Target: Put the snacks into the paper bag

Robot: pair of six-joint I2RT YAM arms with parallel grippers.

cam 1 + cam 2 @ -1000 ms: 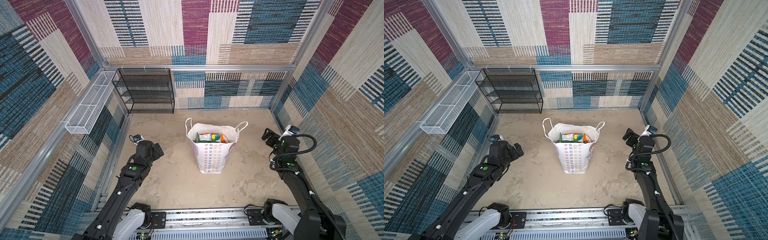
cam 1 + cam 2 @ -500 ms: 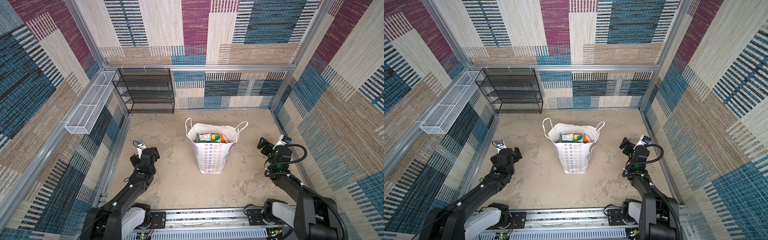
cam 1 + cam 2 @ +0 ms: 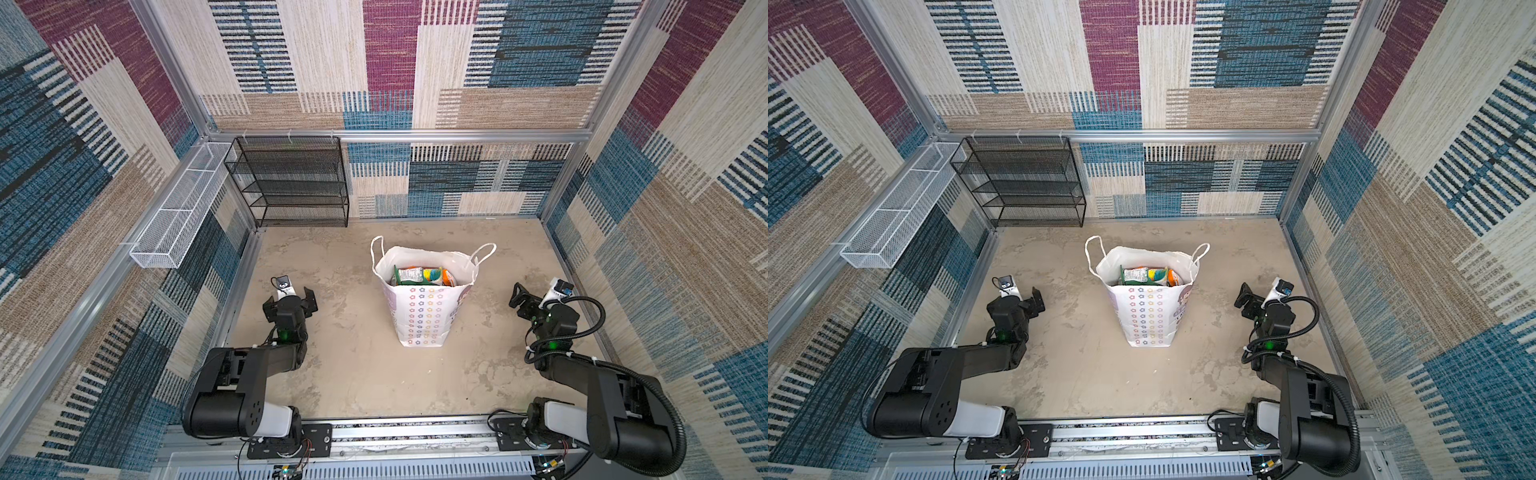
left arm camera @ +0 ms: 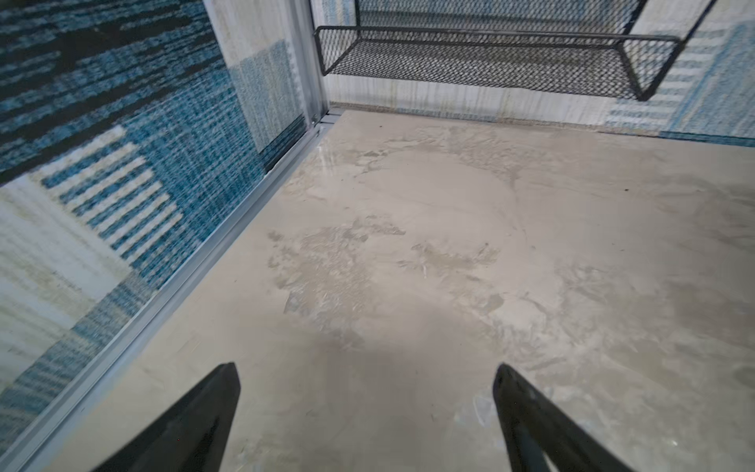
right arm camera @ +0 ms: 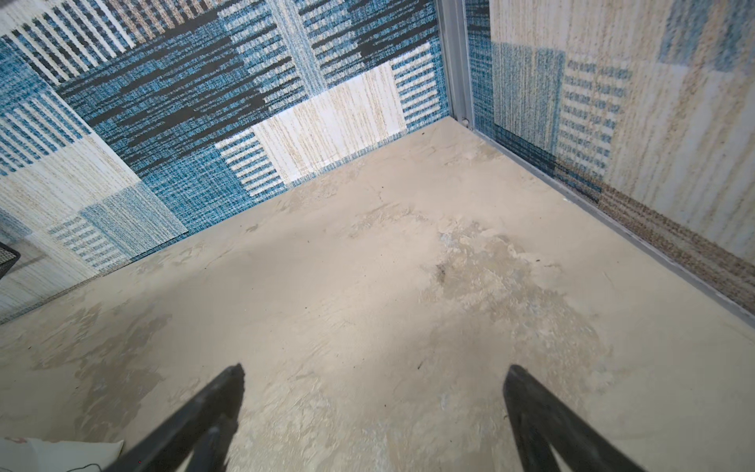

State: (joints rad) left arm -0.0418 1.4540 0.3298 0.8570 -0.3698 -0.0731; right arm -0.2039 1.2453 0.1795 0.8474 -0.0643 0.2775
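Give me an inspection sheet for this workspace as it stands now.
Surface: mottled beige tabletop, bare around the bag.
Job's things: paper bag stands upright mid-table; snacks are inside and show at its mouth.
Clutter: nothing seen.
Grippers: left gripper open and empty over bare surface; right gripper the same.
Cables: black corrugated hose loops beside the right wrist, clear of the bag.
Surroundings: black mesh shelf on the back wall, white wire basket on the left wall, patterned panels all round.

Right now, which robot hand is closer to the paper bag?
Right, by a little. The right gripper hangs open just right of the paper bag. The left gripper, open too, sits left of the bag with a wider stretch of floor between.
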